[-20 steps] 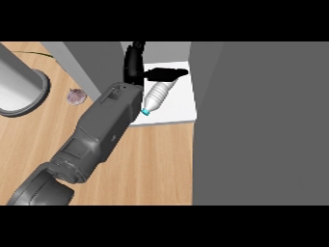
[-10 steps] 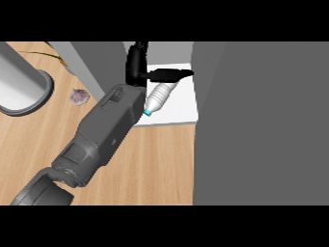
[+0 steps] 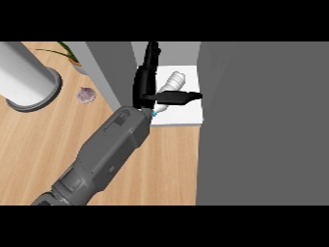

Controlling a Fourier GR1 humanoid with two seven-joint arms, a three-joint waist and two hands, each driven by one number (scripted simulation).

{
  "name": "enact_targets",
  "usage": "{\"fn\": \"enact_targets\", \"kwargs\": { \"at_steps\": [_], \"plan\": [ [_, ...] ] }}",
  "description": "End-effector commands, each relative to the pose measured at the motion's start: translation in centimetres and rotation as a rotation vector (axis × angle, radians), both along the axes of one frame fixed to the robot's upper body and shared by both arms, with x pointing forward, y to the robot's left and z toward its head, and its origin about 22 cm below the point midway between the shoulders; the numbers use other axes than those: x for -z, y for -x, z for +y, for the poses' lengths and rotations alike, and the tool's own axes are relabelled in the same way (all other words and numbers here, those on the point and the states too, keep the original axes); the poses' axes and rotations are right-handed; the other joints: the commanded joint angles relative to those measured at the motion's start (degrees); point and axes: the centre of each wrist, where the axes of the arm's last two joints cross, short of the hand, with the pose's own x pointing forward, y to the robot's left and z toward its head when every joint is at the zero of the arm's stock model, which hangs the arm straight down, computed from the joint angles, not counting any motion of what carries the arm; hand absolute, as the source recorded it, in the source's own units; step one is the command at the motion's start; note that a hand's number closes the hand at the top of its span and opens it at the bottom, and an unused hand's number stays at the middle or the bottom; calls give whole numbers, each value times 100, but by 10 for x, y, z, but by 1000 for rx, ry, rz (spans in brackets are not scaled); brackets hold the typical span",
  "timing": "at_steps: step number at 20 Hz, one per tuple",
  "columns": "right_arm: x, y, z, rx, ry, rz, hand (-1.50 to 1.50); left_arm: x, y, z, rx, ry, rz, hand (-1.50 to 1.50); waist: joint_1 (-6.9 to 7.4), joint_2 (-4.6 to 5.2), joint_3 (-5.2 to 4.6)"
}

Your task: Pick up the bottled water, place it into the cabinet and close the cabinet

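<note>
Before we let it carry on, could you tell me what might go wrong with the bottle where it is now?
1. The bottled water lies tilted on the white cabinet shelf, cap near the front edge; it could roll or slide out.
2. The hand is open around the bottle, thumb across it; pulling back might drag it along.
3. The grey cabinet door stands close beside the forearm; closing could catch it.

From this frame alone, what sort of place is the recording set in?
Probably a room indoors: a light wooden floor, a grey cabinet with a white shelf, and a bottled water lying there by the hand. A potted plant shows at the back.
</note>
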Motion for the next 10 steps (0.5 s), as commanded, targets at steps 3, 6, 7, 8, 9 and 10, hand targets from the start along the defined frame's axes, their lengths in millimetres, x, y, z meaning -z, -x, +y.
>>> {"fn": "enact_targets", "kwargs": {
  "at_steps": [3, 6, 7, 8, 9, 10],
  "plan": [
    [-23, 0, 25, 8, 53, -40, -150, 23, 50, -14, 69, 54, 9, -150, 99, 16, -2],
    [-21, 7, 21, 27, 63, -10, -150, 29, 75, -13, 87, 95, 31, -150, 169, -10, 0],
    [-29, 6, 19, 21, 78, -28, -150, 23, 81, -16, 81, 107, 6, -150, 189, -17, -1],
    [-26, 15, 25, 30, 80, -27, -150, 40, 97, -10, 81, 124, 24, -150, 172, -31, -2],
    [-23, 8, 15, 14, 65, -8, -150, 28, 108, -19, 97, 144, 24, -150, 185, -19, 1],
    [-21, 6, 1, 11, 79, -19, -150, 41, 106, 1, 84, 127, 23, -150, 160, 2, 3]
  ]
}}
